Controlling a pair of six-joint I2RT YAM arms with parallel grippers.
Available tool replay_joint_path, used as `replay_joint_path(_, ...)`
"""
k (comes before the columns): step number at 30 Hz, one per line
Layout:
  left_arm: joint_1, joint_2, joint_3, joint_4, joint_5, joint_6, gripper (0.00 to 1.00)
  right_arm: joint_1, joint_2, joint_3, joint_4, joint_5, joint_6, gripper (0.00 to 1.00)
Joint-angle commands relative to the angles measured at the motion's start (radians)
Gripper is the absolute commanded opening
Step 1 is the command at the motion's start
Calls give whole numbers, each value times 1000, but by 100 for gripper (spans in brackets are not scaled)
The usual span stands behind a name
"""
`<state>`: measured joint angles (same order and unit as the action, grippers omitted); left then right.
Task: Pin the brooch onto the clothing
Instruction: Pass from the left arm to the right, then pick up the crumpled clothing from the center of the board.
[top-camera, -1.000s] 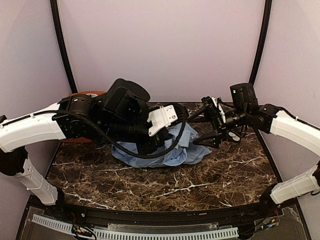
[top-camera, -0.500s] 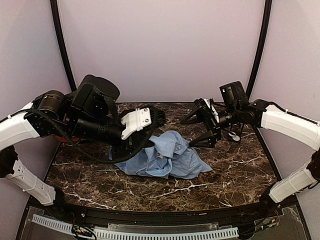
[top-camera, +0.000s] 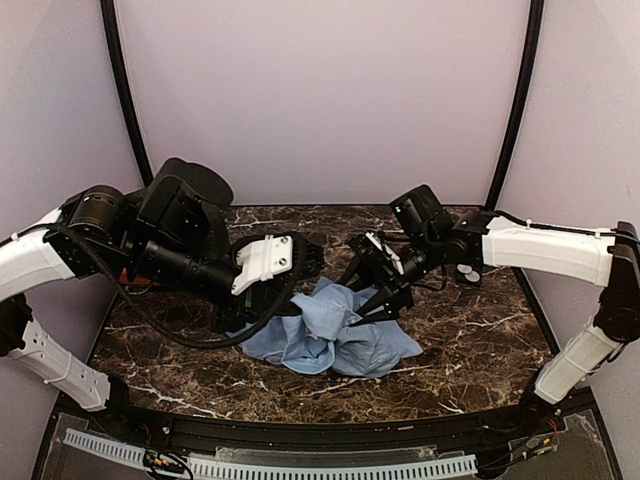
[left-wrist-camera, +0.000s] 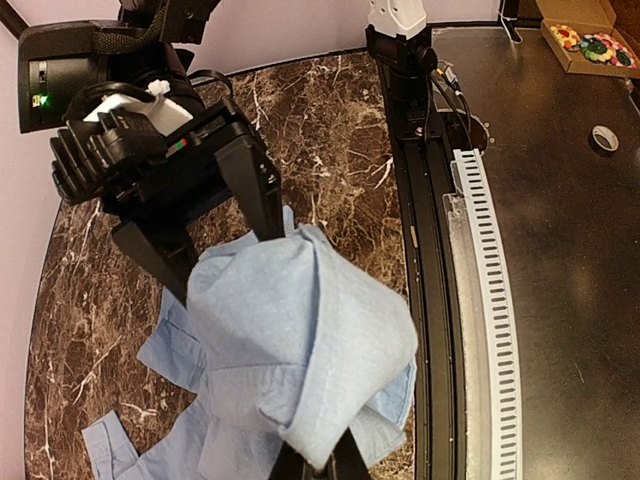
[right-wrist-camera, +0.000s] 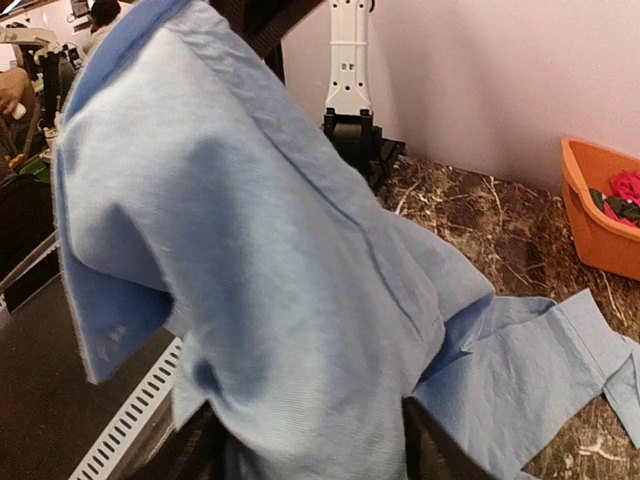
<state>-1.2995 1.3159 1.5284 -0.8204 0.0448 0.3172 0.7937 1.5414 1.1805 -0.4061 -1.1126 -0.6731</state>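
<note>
Near the middle of the worktop (top-camera: 470, 350), a little towards its near edge, the light blue shirt (top-camera: 335, 340) is seen as a crumpled heap, with one part raised between the two arms. From above, the left fingers are largely hidden by black housings and cable, so their state cannot be told from that view.

It is made plain by the left wrist view. In the left wrist view a peak of cloth is drawn up and narrows to a point where the left fingers (left-wrist-camera: 343, 466) are clamped together on it. The right fingers (left-wrist-camera: 252, 185) are shown there as two flat black prongs held apart, with one on each side of the raised fold. In the right wrist view the same fold fills most of the picture. It hangs between the separated prongs, and a stitched seam and a doubled hem can be made out.

The cloth is a plain, matte, fine weave and falls in soft folds. The worktop is a glossy dark brown stone pattern, veined in white.

An orange bin (right-wrist-camera: 600, 215) of smooth plastic, with red cloth (right-wrist-camera: 628, 188) in it, is clearly shown only in the right wrist view, towards the far left of the worktop. A slotted white strip (left-wrist-camera: 490, 290) along the near edge is shown best in the left wrist view.
</note>
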Motion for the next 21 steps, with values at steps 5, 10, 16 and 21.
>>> replay_joint_path(5, 2, -48, -20, 25, 19, 23, 2, 29, -57, -9, 94, -37, 50, 0)
replay_joint_path(10, 2, -84, -67, 103, -106, -1, 63, 26, -166, -64, 186, 218, 96, 0)
replay_joint_path(16, 5, -206, -184, 300, -385, -35, 99, -20, -455, -279, 508, 469, 237, 0)
replay_joint_path(21, 72, -238, -249, 312, -346, -61, 99, -36, -578, -284, 481, 647, 258, 0)
